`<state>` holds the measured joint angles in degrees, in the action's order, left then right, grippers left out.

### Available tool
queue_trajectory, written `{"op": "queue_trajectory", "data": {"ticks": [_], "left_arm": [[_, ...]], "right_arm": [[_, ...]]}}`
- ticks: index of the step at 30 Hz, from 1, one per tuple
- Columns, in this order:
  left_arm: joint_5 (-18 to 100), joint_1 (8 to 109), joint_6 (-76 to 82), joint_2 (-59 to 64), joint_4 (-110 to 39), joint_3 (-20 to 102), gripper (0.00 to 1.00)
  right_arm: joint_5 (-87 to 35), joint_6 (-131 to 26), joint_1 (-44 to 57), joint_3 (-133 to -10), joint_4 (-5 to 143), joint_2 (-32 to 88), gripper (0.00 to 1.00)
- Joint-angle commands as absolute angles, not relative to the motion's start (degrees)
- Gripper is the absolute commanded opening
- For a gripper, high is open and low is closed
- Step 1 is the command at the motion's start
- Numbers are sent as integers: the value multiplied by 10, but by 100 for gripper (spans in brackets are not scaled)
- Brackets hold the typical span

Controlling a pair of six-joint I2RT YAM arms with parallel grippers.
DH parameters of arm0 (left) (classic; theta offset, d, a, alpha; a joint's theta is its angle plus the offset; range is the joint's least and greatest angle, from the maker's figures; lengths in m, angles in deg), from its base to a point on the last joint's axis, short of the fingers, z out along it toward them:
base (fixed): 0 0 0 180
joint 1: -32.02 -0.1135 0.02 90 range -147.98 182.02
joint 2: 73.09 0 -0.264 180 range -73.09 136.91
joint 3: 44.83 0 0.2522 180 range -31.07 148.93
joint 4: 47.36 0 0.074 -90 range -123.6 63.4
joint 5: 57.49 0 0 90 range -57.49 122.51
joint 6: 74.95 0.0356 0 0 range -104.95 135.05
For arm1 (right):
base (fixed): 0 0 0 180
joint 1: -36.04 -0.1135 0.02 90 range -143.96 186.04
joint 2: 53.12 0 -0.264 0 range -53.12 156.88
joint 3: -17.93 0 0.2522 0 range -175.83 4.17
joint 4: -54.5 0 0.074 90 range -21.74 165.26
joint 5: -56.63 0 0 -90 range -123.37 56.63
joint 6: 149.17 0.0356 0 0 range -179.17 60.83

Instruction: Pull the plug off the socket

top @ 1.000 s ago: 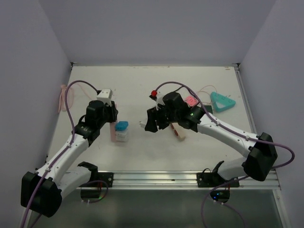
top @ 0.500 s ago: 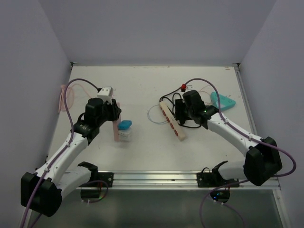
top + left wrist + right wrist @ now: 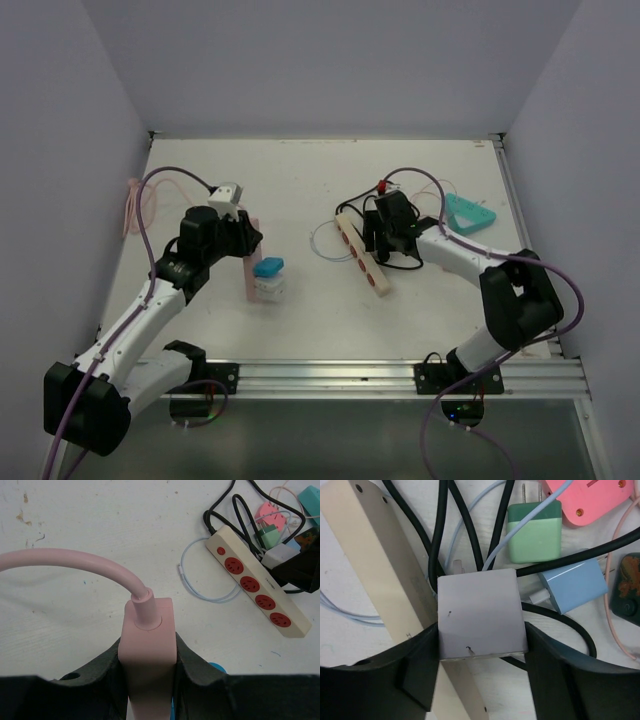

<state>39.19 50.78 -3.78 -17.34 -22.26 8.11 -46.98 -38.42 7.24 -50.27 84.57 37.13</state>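
My left gripper (image 3: 246, 243) (image 3: 148, 652) is shut on a pink socket strip (image 3: 249, 272) (image 3: 147, 635) that stands on edge, its pink cord curving off to the left. A plug with a blue top and white body (image 3: 268, 272) sits against the strip's right side; only its blue edge (image 3: 216, 667) shows in the left wrist view. My right gripper (image 3: 383, 243) (image 3: 481, 640) is opening around a white cube plug (image 3: 480, 612), over black cords (image 3: 440, 530) beside a beige power strip (image 3: 362, 258) (image 3: 380, 560).
A green plug (image 3: 532, 532), a light blue adapter (image 3: 575, 585) and a pink adapter (image 3: 585, 497) lie among the cords. A thin pale cable loop (image 3: 322, 240) lies left of the beige strip. A teal triangle (image 3: 468, 215) sits far right, and coiled pink cord (image 3: 133, 205) at the left wall.
My right arm swung from the table's centre back to the right, over the cords by the beige strip. The left gripper shifted the pink strip and blue plug slightly right.
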Motion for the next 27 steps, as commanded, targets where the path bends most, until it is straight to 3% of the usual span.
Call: {"op": "queue_trajectory", "data": {"ticks": [1, 4, 7, 14, 27], "left_arm": [[424, 508, -55, -180, -270, 102, 0], [424, 508, -52, -175, -272, 102, 0], [432, 508, -52, -169, -277, 103, 0], [450, 509, -41, -156, -302, 106, 0], [497, 520, -9, -163, -326, 109, 0]], "right_arm": [[-445, -374, 75, -519, 806, 327, 71], [-405, -376, 73, -522, 828, 293, 90], [-362, -376, 74, -527, 842, 263, 96], [-161, -352, 63, -552, 840, 249, 98], [-114, -295, -94, -683, 844, 389, 99]]}}
